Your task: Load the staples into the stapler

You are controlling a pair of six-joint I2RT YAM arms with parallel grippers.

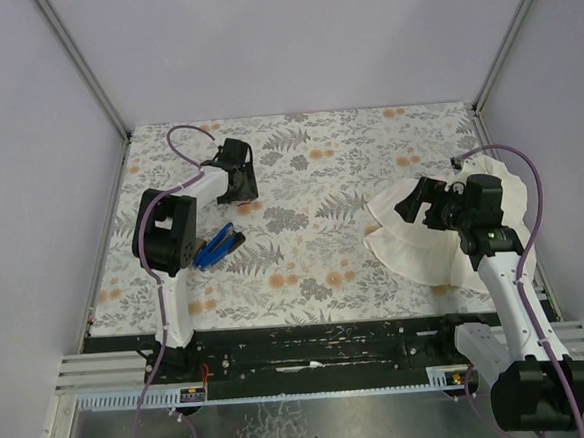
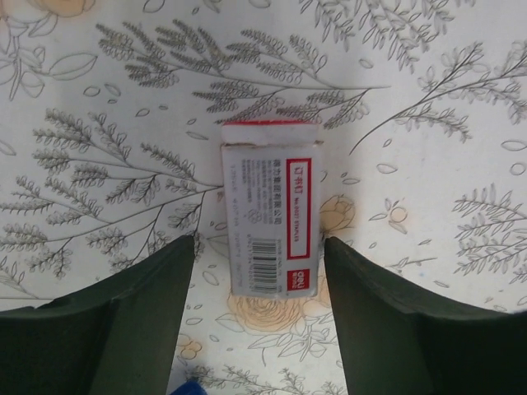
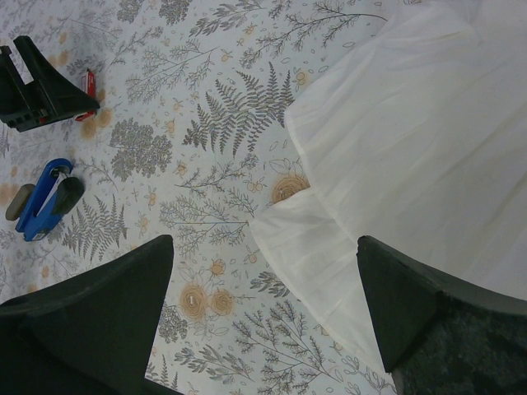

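TOP VIEW: my left gripper (image 1: 237, 175) hangs over the far-left part of the floral table (image 1: 318, 157). It is well apart from the blue stapler (image 1: 219, 248), which lies nearer the arm bases, just beside my left arm's elbow. My right gripper (image 1: 412, 203) sits over the edge of the white cloth (image 1: 415, 250) on the right; what the left one is after is hidden beneath it from here. LEFT WRIST: the staples box (image 2: 270, 210) lies flat on the table, label up, red-edged end pointing away from me, its near half betw. my jaws. The jaws stand apart, w/ a strip of table showing on the left and a thinner one on the right, so no contact as far as I can tell. RIGHT WRIST: right jaws wide apart w/ nothing betw. them but table and cloth edge. The stapler shows at far left w/ a small grey-tan bit at its near end (tray or stapler part? too small to call). Step in hand, I judge: picking up the box, very early in the job, stapler not yet loaded. Next move calls for an even squeeze on the box's long sides, centred so it doesn't twist or skid, then a lift toward the stapler; right arm prob. needed to steady it.
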